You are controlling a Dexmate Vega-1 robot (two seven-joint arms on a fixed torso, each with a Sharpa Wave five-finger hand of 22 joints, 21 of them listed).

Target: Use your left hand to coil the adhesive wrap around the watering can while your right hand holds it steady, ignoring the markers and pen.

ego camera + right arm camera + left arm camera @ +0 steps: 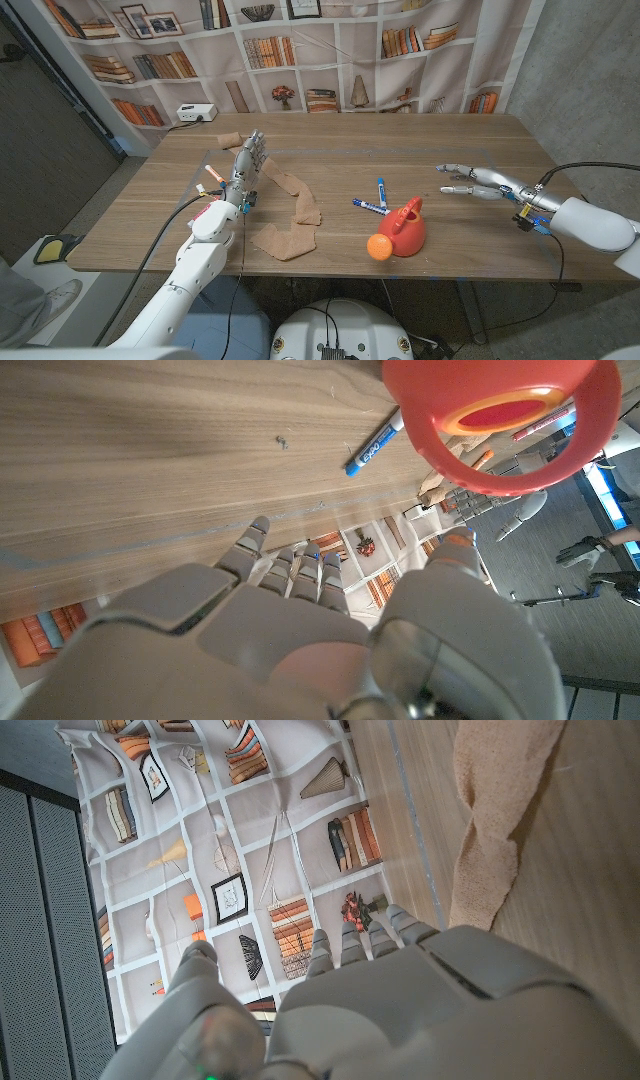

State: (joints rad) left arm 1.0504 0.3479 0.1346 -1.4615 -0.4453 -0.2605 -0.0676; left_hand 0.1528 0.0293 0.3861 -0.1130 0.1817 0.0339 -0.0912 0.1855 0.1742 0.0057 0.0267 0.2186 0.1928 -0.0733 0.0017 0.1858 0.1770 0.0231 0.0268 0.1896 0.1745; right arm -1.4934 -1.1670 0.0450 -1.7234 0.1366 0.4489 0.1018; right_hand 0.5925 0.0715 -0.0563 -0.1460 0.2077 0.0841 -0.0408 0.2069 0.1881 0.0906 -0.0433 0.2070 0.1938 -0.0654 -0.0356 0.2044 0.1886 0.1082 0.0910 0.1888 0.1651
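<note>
So we've got the red can (404, 229) sitting near the table's (450, 150) front edge, well apart from our right hand (470, 181) hovering spread and empty off to its right, while the wrap (294, 210) lies just beside our left hand (246, 162), fingers apart, holding nothing.

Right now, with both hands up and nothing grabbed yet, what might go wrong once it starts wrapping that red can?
1. The watering can stands near the table's front edge, and the right hand is apart from it; a clumsy reach might push it off.
2. Two blue markers lie just behind the can and could get knocked or swept along.
3. The adhesive wrap lies crumpled in a long strip; the left hand may snag a fold and drag it all.
</note>
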